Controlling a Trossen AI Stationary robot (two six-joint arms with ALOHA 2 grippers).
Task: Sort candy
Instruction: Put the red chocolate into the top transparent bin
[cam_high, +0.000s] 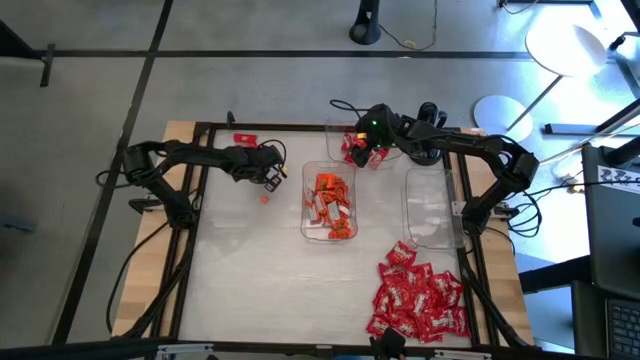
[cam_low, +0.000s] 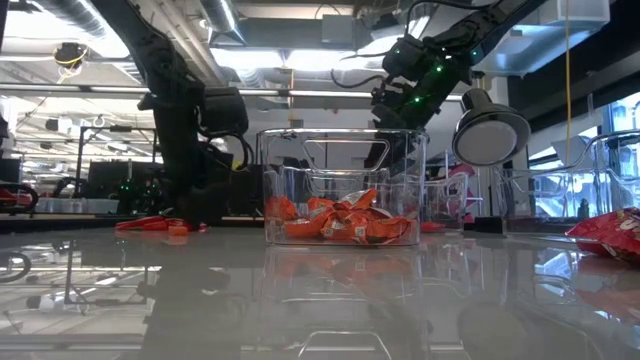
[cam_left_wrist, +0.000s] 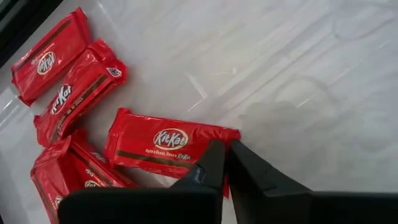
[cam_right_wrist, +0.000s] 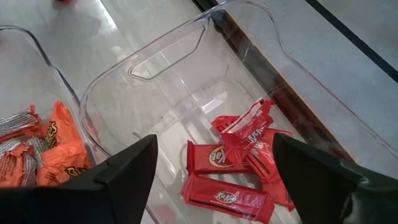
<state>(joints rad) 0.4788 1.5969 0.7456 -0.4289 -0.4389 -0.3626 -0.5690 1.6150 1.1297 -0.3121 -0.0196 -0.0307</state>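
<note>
High view: left end effector (cam_high: 272, 172) sits over the bench (cam_high: 240, 270) at about 9 o'clock from the middle tray (cam_high: 329, 205), which holds orange candy (cam_high: 330, 195). Right end effector (cam_high: 368, 148) hangs above the far tray (cam_high: 352, 142) at 12 o'clock, red candy (cam_high: 353, 146) inside. Big red pile (cam_high: 418, 300) lies at 4 o'clock; an empty-looking tray (cam_high: 432, 207) lies at 3 o'clock.

Low view: orange candy (cam_low: 340, 222) fills the clear tray's (cam_low: 345, 185) floor.

Left wrist: fingers (cam_left_wrist: 211, 168) clenched on the edge of a red bar (cam_left_wrist: 169, 143); more bars (cam_left_wrist: 68, 74) just beside.

Right wrist: fingers (cam_right_wrist: 124, 171) spread wide, released, red bars (cam_right_wrist: 239, 162) in the tray (cam_right_wrist: 174, 56) directly between them, not touched.
</note>
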